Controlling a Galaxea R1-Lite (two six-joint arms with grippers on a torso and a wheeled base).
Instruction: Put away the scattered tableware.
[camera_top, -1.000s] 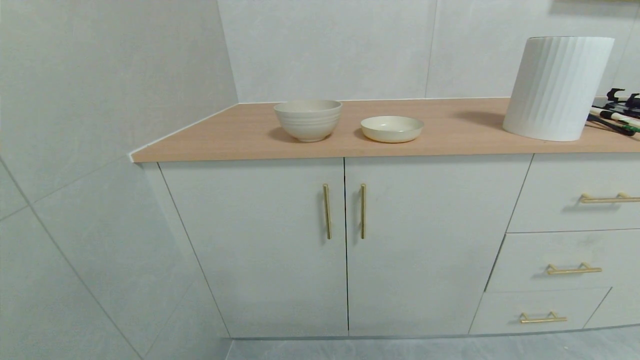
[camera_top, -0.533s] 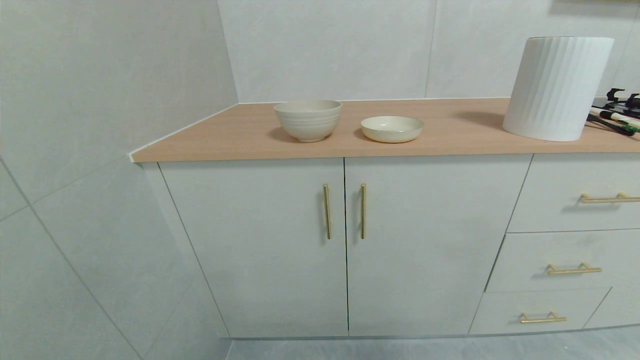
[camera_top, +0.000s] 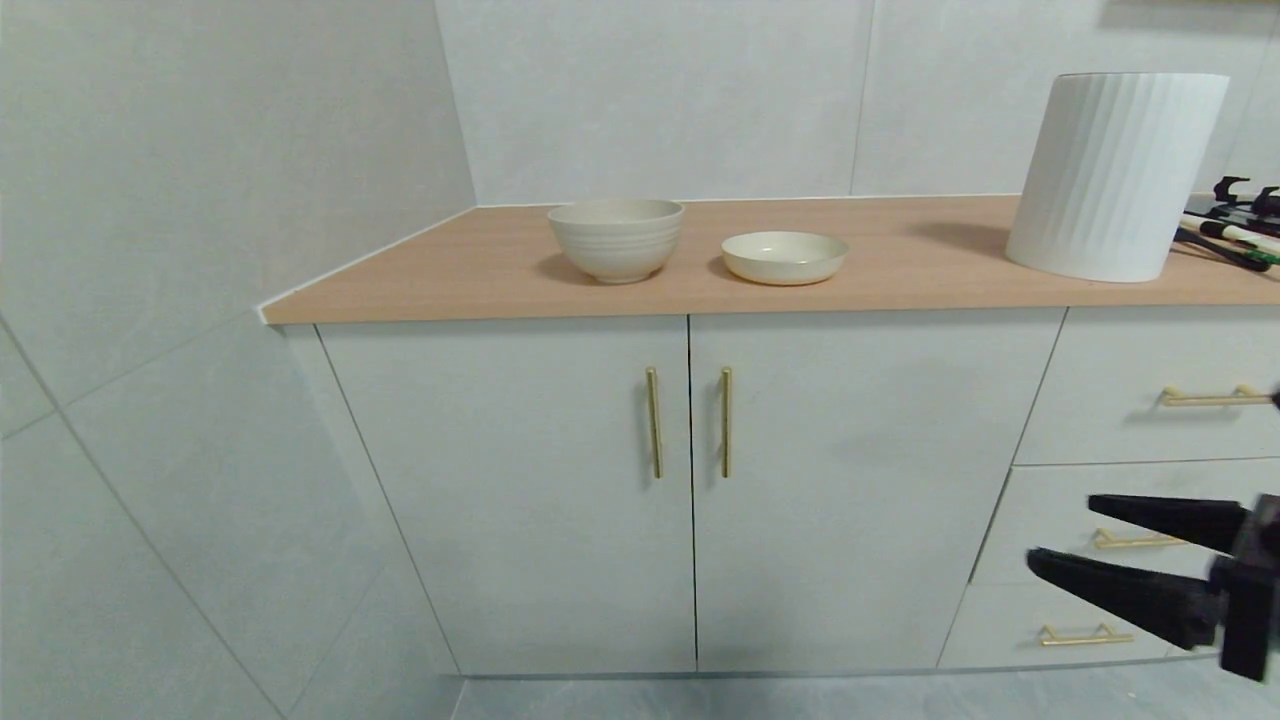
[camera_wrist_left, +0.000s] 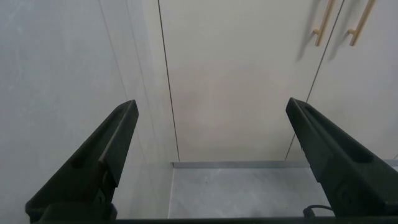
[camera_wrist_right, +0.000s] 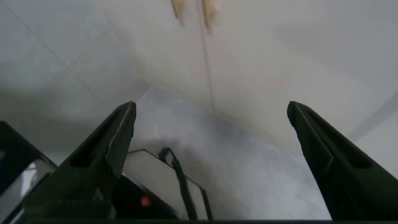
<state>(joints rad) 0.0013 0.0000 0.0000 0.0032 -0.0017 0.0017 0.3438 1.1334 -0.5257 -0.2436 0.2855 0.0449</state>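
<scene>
Nothing had been put away yet. The bowl (camera_top: 616, 238) and, near it on the right, the dish (camera_top: 784, 256) both sat on the counter (camera_top: 450, 280), not touching, and the doors (camera_top: 520, 480) below were shut. The left gripper (camera_wrist_left: 210, 106) faced the cupboard low down, fingers spread wide and empty. The right gripper (camera_top: 1065, 530), by the drawers (camera_top: 1130, 430), was open and empty too. The bowl was deep, pale and ribbed round its side. The dish was shallow, cream and, as far as could be seen, empty.
</scene>
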